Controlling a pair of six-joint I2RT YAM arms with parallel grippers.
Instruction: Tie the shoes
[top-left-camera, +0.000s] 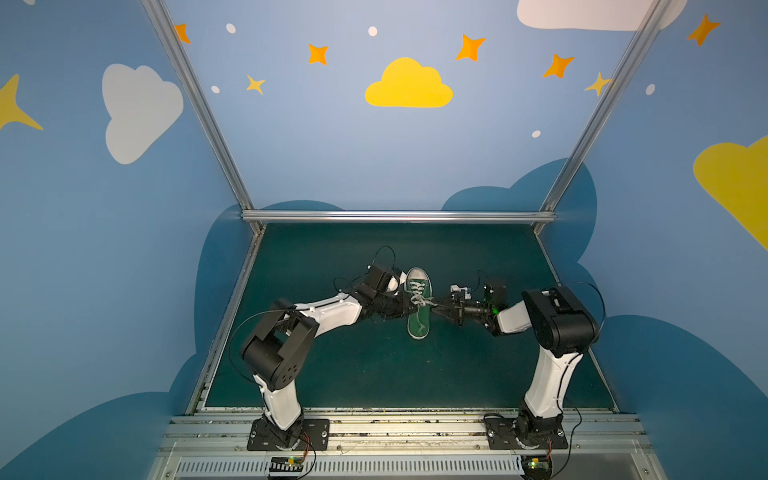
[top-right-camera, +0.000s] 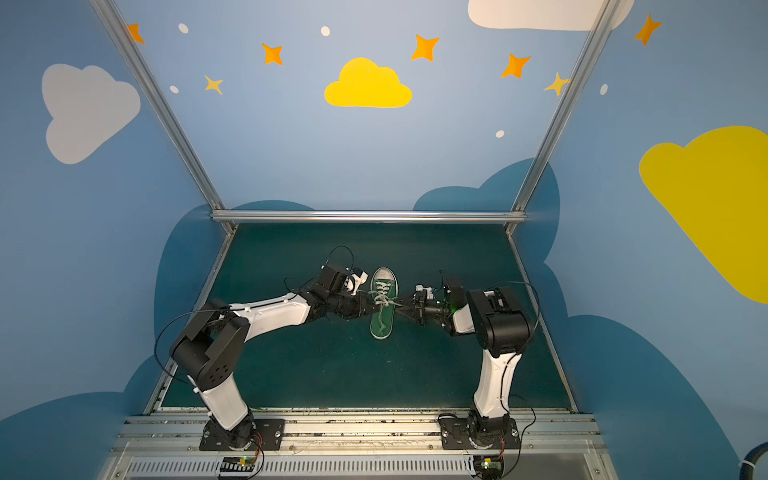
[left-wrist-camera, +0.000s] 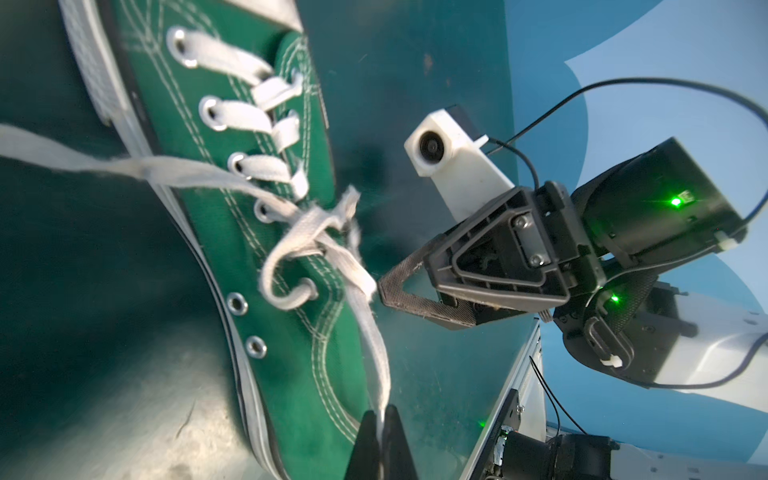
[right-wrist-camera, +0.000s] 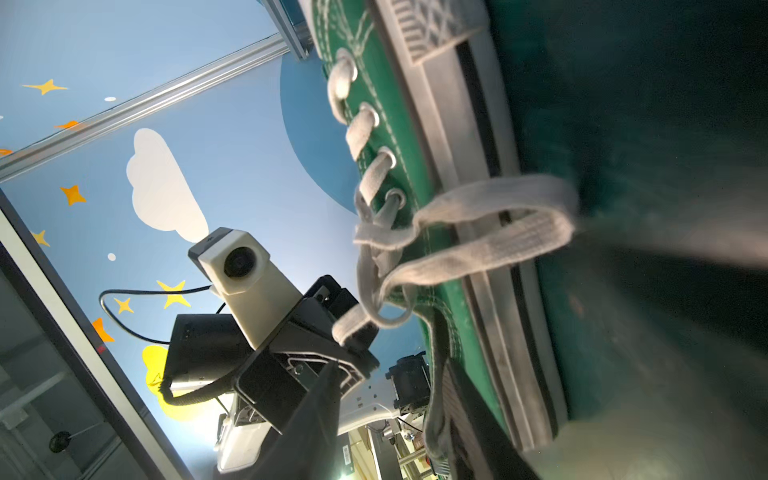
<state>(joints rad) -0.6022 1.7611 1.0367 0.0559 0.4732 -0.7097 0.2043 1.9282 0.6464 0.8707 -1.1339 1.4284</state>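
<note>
The left gripper (left-wrist-camera: 380, 430) pinches one white lace (left-wrist-camera: 376, 353) beside a small green shoe (top-left-camera: 419, 322), which lies at the middle of the dark green table (top-left-camera: 374, 370), toe toward the far edge. At the shoe's other side, the right gripper (top-left-camera: 436, 306) has its jaws apart, a lace loop ahead of them.

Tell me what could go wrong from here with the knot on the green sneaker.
1. The left tool is shut on a lace strand; pulling on could drag the sneaker or undo the knot.
2. The right tool stands open beside the loop, which looks loose and might slip out.
3. The knot's frayed ends may snag on that tool's tip.
</note>
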